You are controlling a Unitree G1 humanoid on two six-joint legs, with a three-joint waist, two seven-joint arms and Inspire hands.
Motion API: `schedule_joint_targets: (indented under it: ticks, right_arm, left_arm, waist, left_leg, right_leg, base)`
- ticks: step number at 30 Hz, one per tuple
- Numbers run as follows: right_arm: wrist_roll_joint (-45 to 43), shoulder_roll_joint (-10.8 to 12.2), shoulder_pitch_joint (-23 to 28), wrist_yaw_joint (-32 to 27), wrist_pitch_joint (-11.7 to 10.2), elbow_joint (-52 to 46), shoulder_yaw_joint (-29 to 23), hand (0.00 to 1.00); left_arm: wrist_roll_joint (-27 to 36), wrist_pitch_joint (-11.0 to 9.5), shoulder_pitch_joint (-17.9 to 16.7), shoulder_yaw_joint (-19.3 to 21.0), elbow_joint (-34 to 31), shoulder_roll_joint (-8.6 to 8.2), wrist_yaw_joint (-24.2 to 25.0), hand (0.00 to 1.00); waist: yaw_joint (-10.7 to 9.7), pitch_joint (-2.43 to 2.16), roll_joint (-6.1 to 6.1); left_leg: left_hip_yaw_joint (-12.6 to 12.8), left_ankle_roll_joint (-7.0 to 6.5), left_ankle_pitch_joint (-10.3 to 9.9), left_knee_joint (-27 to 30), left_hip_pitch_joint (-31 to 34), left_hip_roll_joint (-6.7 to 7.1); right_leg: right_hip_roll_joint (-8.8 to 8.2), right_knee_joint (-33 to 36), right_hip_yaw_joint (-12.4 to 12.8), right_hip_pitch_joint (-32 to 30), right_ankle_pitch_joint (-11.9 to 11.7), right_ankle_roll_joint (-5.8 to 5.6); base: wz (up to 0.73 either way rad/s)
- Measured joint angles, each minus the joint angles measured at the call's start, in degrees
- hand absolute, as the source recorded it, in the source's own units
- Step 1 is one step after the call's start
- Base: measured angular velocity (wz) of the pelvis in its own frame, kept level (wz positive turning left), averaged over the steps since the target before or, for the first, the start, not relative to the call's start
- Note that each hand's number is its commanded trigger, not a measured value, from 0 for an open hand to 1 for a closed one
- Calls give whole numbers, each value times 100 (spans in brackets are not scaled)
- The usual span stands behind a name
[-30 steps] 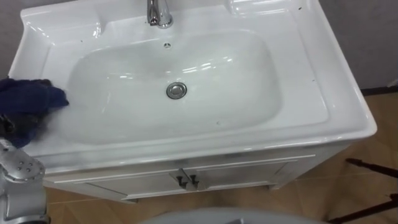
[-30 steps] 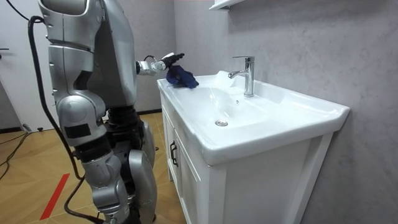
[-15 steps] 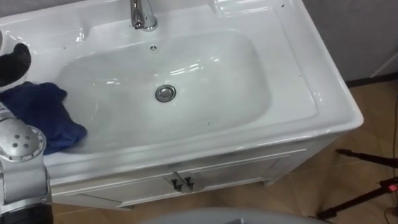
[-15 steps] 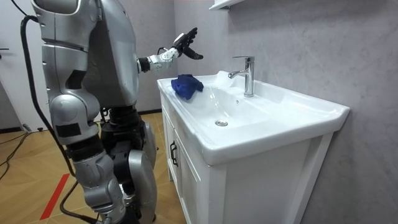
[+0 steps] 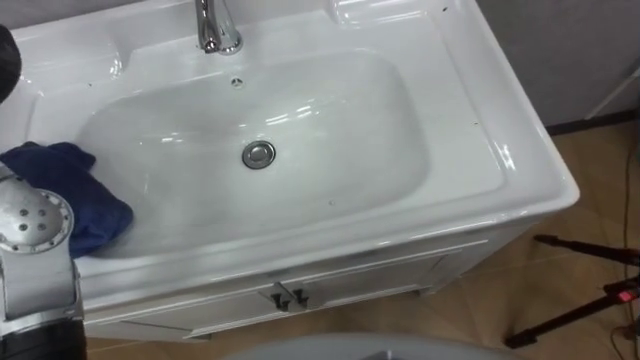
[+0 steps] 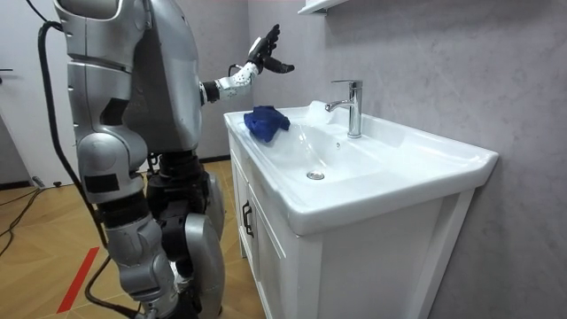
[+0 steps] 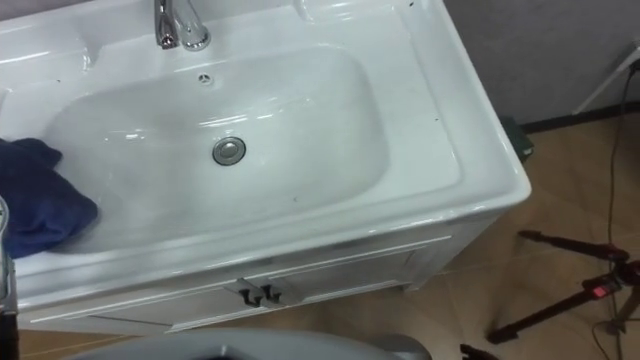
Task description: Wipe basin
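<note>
The white basin (image 5: 520, 170) lies below me, with a chrome faucet (image 5: 212, 25) at its back and a drain (image 5: 258, 154) in the middle of the bowl. A dark blue cloth (image 5: 70, 190) lies crumpled on the basin's left rim and hangs a little into the bowl. Nothing holds it. In the room view my left hand (image 6: 264, 49) is raised well above the cloth (image 6: 266, 122), open with the fingers spread. I stand upright in front of the cabinet.
Under the basin a white cabinet has two door handles (image 5: 285, 296) at its middle. Dark tripod legs (image 5: 580, 300) stand on the wooden floor at the right. A grey wall runs behind the faucet, with a shelf (image 6: 319, 5) high on it.
My left hand has let go of the cloth and risen above the basin's left end. The cloth now lies still on the rim. The eye view has shifted a little.
</note>
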State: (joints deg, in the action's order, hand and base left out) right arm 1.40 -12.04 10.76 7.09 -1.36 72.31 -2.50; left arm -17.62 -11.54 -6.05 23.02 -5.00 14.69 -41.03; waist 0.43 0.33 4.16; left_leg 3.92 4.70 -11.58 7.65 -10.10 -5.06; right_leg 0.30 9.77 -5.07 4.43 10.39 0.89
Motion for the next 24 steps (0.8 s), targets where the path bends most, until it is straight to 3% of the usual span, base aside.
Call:
schedule_joint_targets:
  ticks: [7,11,14,18,21,24]
  right_arm:
    - [-51,-1,130,21,16,-7,0,0]
    - [-80,-4,255,18,104,-79,-6,0]
    - [-182,-6,338,-6,166,-120,-12,0]
    - [-334,-39,368,-22,221,-134,-54,0]
    - [-448,-80,390,10,236,-155,-48,0]
    - [-662,-108,466,70,273,-342,-49,0]
  left_arm:
    - [175,-108,-1,419,4,44,-164,0]
    - [371,-108,-26,749,77,85,-293,0]
    - [437,-107,-42,1106,256,114,-381,0]
    - [771,-98,-355,1630,573,196,-594,0]
    - [1144,-98,-373,1985,1195,266,-817,0]
    - [1540,-83,-569,2235,1702,296,-898,0]
  waist:
    - [136,-8,-16]
    - [350,-17,23]
    - [551,-50,53]
    - [781,-57,116]
    - [939,-67,172]
    - [988,-90,198]
  left_leg:
    - [4,0,0,-7,-63,6]
    - [-10,0,0,-5,-62,9]
    - [-9,0,0,-6,-58,11]
    - [-9,0,0,-6,-44,21]
    - [-18,0,0,-14,-37,34]
    - [-45,0,0,-14,-17,66]
  right_leg:
    - [-1,10,20,50,0,0]
    - [-5,3,8,49,0,-1]
    - [-11,8,-11,43,1,-1]
    - [-24,-5,-39,47,2,-4]
    - [-42,2,-73,52,10,-18]
    - [-84,-7,-136,45,33,-49]
  base:
    - [-2]
    - [1]
    - [0]
    - [5]
    - [8]
    - [10]
